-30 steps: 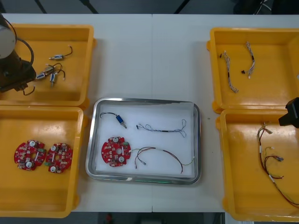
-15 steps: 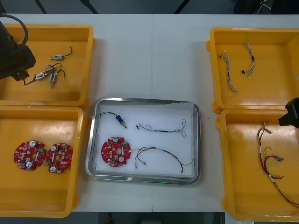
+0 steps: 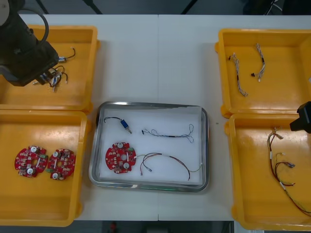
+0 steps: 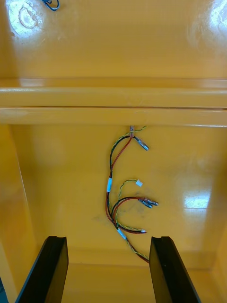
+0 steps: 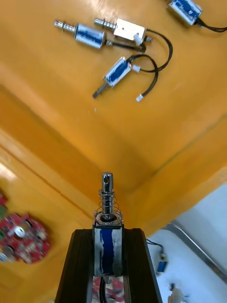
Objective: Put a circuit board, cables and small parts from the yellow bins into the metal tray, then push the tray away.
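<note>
Small metal part (image 5: 108,234), lower end unclear

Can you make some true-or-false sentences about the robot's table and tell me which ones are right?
1. The left tool is gripping a small metal part. True.
2. The right tool is pinching a cable. False: it is open and hangs above a loose red and yellow cable.
3. The tray has one round red board in it. True.
4. The near left yellow bin holds three boards. False: it holds two boards.
</note>
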